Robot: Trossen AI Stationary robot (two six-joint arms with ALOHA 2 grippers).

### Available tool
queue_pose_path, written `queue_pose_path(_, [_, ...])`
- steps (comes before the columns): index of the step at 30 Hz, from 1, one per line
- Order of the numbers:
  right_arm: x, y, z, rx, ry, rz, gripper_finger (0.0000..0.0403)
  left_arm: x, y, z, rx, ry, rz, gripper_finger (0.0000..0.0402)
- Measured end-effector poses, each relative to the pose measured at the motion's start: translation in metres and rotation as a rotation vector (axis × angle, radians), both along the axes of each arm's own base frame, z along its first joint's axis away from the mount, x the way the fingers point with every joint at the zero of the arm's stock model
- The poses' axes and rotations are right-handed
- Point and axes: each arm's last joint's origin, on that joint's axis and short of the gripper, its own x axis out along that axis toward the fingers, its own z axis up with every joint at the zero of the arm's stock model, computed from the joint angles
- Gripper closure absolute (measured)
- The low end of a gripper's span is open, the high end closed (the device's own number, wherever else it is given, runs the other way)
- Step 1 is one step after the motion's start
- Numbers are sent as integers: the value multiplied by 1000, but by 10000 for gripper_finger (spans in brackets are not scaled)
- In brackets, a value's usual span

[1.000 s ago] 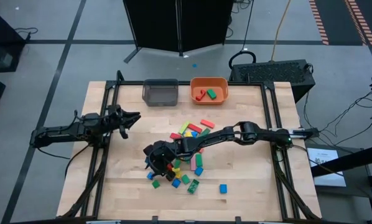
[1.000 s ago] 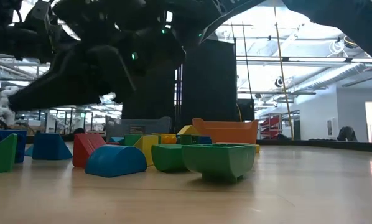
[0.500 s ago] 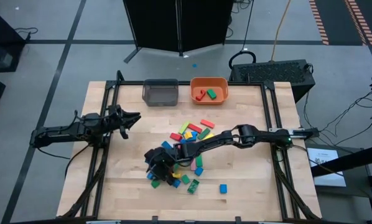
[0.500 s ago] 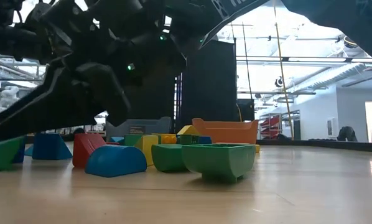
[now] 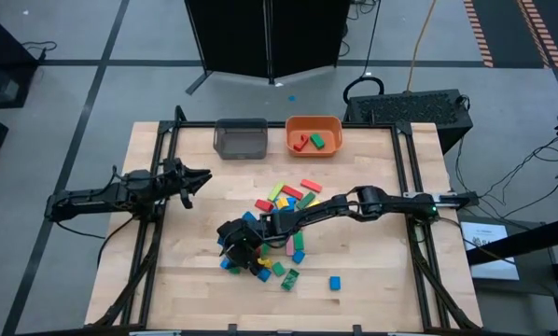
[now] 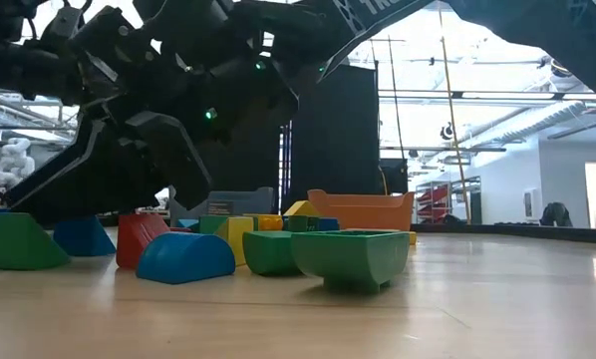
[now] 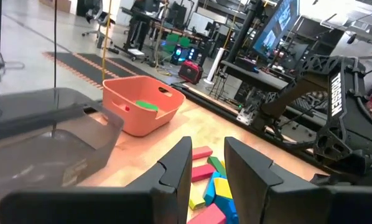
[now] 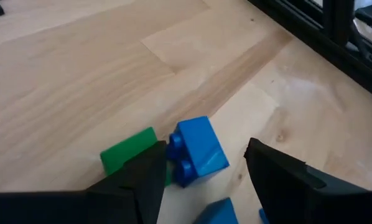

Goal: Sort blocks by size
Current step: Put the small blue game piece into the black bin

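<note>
Blocks (image 5: 281, 201) are lying clustered mid-table, below the orange bin (image 5: 313, 136), while the right gripper (image 5: 239, 250) is hovering at the cluster's lower-left edge, fingers parted around a blue block (image 8: 198, 149) without touching it, and the left gripper (image 5: 193, 177) is waiting slightly open, left of the cluster.

A: What does the right gripper (image 5: 232, 245) hide from above?
B: Some blocks (image 5: 281, 271) under it; their number I cannot tell.
A: And from the right wrist?
B: One blue block (image 8: 218, 211) between the fingers is cut by the edge.
</note>
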Motion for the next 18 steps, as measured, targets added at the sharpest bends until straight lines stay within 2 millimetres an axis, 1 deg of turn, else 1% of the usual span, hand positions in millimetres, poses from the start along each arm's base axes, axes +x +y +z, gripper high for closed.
queue_pose_path(2, [0, 1, -5, 0, 9, 2, 210, 0, 0, -1, -18, -1, -1, 307])
queue_pose_path(6, [6, 5, -13, -1, 26, 4, 250, 0, 0, -2, -23, 9, -2, 307])
queue_pose_path(10, [9, 10, -9, -26, 27, -1, 294, 0, 0, -2, -23, 8, -2, 307])
queue_pose_path(13, [9, 7, -6, -75, 58, -47, 324, 0, 0, -2, -23, 8, -2, 307])
queue_pose_path(16, [9, 3, 4, -120, 132, -87, 326, 0, 0, -1, -23, 8, -2, 307])
queue_pose_path(18, [10, 1, 10, -153, 146, -125, 326, 0, 0, -1, -23, 7, -2, 307])
